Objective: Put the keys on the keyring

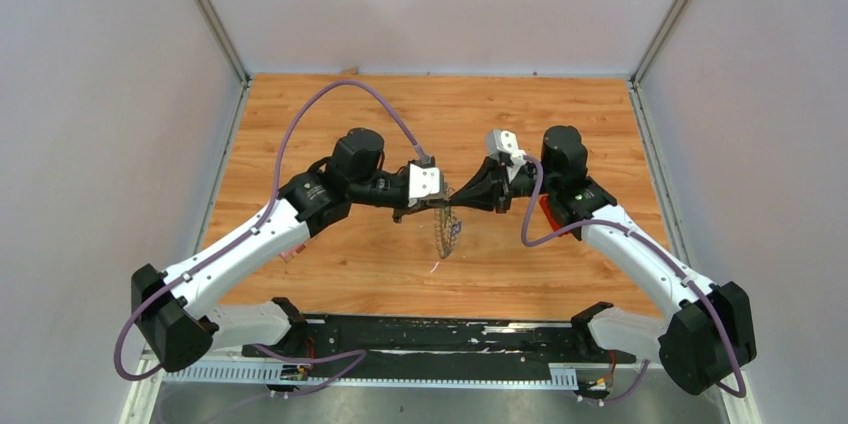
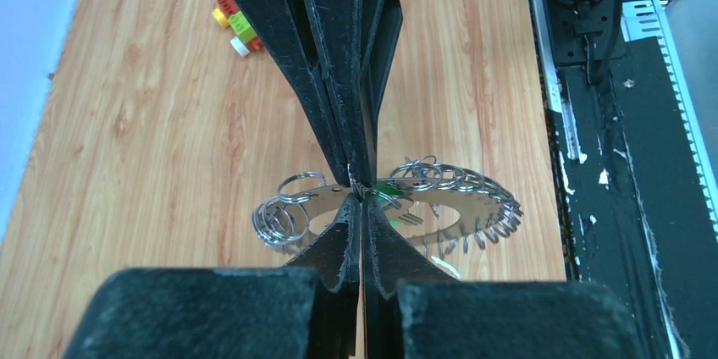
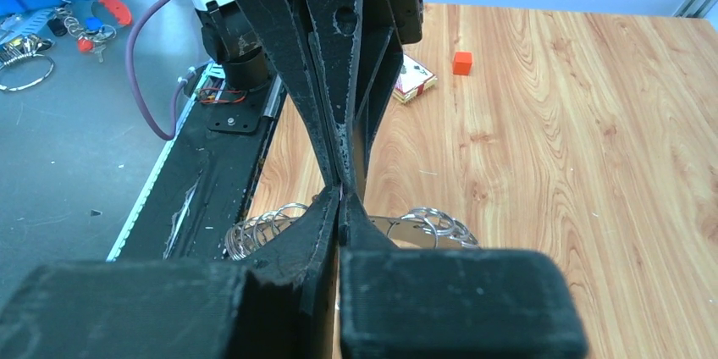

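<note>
Silver toothed metal keyring (image 2: 457, 198) aloft, clamped in narrow right pincer. Left pincer pinched shut, hold unclear. Tiny green-headed key (image 2: 388, 191) touching ring; threading looks unfinished.

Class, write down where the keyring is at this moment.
In the top external view the keyring hangs on edge above the middle of the table, gripped at its top where the left gripper and right gripper meet tip to tip.
</note>
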Robot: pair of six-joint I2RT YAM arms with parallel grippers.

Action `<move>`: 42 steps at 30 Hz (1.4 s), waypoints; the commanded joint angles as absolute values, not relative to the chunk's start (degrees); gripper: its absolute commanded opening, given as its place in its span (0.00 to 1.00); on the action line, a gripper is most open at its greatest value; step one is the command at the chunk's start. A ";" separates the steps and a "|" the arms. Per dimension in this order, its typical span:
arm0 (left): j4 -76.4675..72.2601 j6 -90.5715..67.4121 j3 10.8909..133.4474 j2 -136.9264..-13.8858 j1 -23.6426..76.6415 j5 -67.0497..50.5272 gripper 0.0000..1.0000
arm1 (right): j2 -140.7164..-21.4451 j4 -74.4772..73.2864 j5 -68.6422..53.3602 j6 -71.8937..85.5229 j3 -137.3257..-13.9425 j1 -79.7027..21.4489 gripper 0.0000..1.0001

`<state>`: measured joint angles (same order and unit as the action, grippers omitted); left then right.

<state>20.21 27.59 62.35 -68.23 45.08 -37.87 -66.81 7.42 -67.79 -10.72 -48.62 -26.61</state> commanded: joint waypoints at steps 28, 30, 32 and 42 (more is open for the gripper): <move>27.88 35.99 67.68 -69.47 44.74 -39.72 0.26 | -66.37 13.59 -72.33 -7.05 -49.39 -25.56 0.00; 27.84 36.03 67.40 -69.92 44.73 -41.11 0.29 | -66.44 13.71 -72.33 -6.86 -49.32 -25.59 0.00; 27.49 35.84 66.97 -70.25 44.74 -42.38 0.35 | -66.44 13.80 -72.31 -6.90 -49.26 -25.58 0.00; 19.56 27.83 63.79 -69.05 44.74 -42.15 0.54 | -66.49 13.80 -71.98 -6.97 -49.17 -25.57 0.00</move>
<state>25.32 32.56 65.08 -70.57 44.64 -41.63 -67.31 10.59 -70.57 -7.53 -48.69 -25.74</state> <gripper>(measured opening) 0.536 0.014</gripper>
